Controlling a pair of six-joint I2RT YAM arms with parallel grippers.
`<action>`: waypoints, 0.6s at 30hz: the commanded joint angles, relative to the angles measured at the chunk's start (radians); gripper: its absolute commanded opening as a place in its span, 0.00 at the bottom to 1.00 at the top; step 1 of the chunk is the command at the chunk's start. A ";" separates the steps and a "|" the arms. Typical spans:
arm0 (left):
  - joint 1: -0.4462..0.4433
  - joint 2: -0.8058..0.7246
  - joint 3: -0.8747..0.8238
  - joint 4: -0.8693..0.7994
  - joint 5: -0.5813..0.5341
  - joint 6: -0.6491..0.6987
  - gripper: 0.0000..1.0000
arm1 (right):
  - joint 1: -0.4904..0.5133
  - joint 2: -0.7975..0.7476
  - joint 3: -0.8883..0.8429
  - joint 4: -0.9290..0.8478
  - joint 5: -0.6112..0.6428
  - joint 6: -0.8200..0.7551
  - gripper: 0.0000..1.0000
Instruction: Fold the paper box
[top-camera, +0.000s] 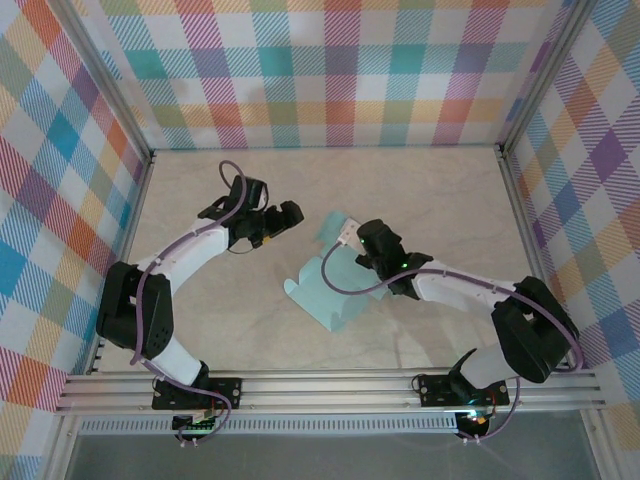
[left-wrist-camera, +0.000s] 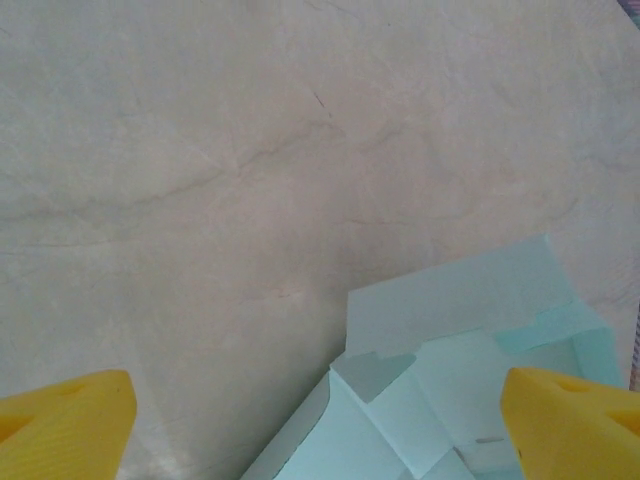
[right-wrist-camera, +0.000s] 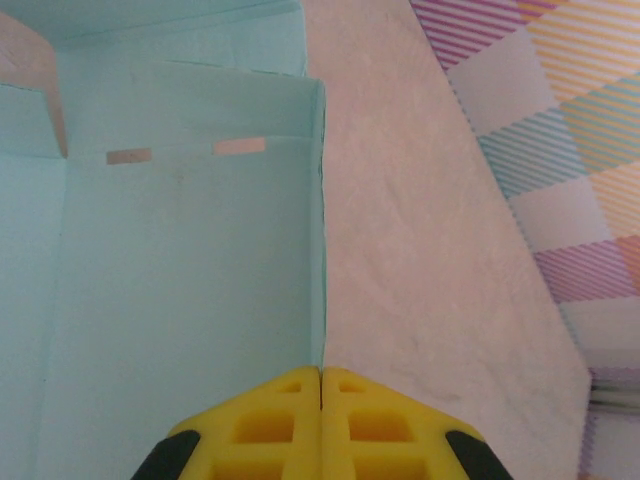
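Top external, left side: left gripper (top-camera: 292, 214) spread wide, grasping nothing, just left of the paper box (top-camera: 325, 285) and apart from it.
Left wrist, ahead of the jaws: yellow fingers (left-wrist-camera: 65, 425) at both lower corners. Raised mint wall and a folded corner lying between them, nearer the right-hand finger. Bare marble table (left-wrist-camera: 200, 150) beyond.
Box: partly folded, between the two grippers. Far walls up, near flaps flat on the table.
Right wrist, at the jaws: right gripper (right-wrist-camera: 320, 378) clenched, tips pressed together, seam lined up with the top edge of the box's right wall. Card is nipped in that seam.
Risk, left: likely to flatten or crease the raised wall if brought in low, thin card giving little resistance.
Risk, right: likely to drag or twist the whole box if shifted sideways. Could let the wall spring open once eased off, creases being weak.
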 joint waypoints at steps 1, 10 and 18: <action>0.038 0.017 0.006 0.035 0.025 -0.022 0.94 | 0.034 0.048 -0.007 0.118 0.124 -0.162 0.00; 0.105 0.065 0.006 0.046 0.085 -0.009 0.99 | 0.145 0.152 -0.022 0.350 0.238 -0.406 0.00; 0.153 0.115 -0.004 0.087 0.144 0.015 0.98 | 0.231 0.250 -0.089 0.694 0.267 -0.638 0.00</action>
